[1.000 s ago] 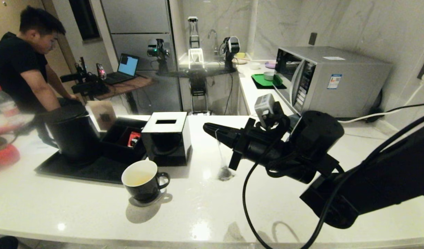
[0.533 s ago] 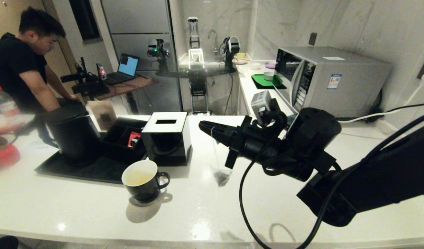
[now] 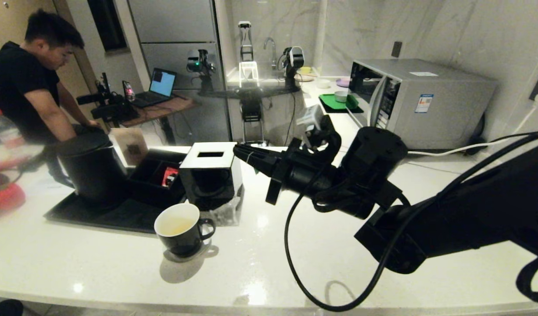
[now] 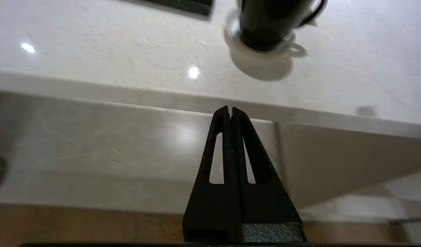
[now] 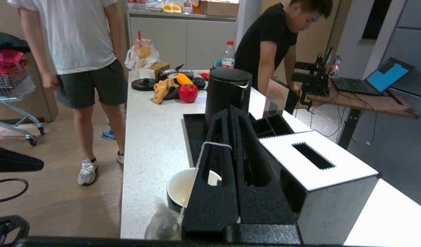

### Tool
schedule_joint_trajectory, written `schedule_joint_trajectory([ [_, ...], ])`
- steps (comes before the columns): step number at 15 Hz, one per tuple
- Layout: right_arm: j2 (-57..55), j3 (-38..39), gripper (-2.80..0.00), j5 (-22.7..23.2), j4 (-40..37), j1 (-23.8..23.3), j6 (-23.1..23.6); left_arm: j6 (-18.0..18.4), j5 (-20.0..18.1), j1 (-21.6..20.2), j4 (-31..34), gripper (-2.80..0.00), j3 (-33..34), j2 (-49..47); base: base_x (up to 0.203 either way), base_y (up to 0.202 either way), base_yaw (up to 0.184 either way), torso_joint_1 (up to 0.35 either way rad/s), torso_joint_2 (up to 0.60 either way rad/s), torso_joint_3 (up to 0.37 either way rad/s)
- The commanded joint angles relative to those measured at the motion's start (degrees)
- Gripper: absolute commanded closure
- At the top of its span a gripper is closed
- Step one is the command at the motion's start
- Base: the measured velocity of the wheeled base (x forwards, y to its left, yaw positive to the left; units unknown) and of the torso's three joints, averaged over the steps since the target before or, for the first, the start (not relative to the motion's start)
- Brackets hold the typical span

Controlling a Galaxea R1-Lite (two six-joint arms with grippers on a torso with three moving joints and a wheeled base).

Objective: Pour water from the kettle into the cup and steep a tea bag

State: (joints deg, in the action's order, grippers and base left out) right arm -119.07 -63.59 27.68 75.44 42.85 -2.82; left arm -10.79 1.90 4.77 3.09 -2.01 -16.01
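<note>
My right gripper [image 3: 239,152] is shut on the thin white string [image 5: 210,144] of the tea bag [image 3: 227,213]. The greyish pouch swings blurred in front of the black cube box, just right of the cup [image 3: 181,228]. The glossy black cup holds pale yellowish water [image 3: 174,227] and stands at the black tray's front edge. In the right wrist view the tea bag [image 5: 162,224] hangs beside the cup [image 5: 181,187]. The matte black kettle [image 3: 91,169] stands lid on at the tray's far left. My left gripper [image 4: 230,109] is shut and empty, above and just out past the counter's front edge.
The black cube box with a white slotted top [image 3: 212,175] stands right behind the cup. A black tray [image 3: 115,217] bears the kettle, and an organizer holds a red packet [image 3: 169,175]. A microwave [image 3: 418,101] stands far right. Two people [image 3: 27,87] [image 5: 80,51] stand by the counter's far end.
My right gripper has moved left and a little up with the tea bag. The bag has swung from the counter's middle to the front of the cube box, near the cup.
</note>
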Motion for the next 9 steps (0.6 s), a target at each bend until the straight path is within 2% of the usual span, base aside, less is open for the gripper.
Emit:
schedule_joint_trajectory([
  [1, -0.6, -0.4, 0.00, 0.1, 0.6, 0.1, 0.0, 5.2, -0.3, -2.6, 0.2, 0.00, -0.1, 3.7, 0.000, 0.000, 0.000, 0.000, 0.00, 0.000],
  [3, -0.6, -0.6, 0.00, 0.1, 0.6, 0.1, 0.1, 11.2, -1.8, -3.9, 0.4, 0.00, 0.1, 10.4, 0.000, 0.000, 0.000, 0.000, 0.00, 0.000],
  [4, -0.6, -0.6, 0.00, 0.1, 0.6, 0.2, 0.1, 12.9, -2.5, -4.3, 0.4, 0.00, 0.3, 11.9, 0.000, 0.000, 0.000, 0.000, 0.00, 0.000],
  [9, -3.3, -6.1, 0.00, 0.1, -1.5, 3.7, 0.1, 15.1, -3.0, -4.5, 0.3, 0.00, 0.5, 15.5, 0.000, 0.000, 0.000, 0.000, 0.00, 0.000],
])
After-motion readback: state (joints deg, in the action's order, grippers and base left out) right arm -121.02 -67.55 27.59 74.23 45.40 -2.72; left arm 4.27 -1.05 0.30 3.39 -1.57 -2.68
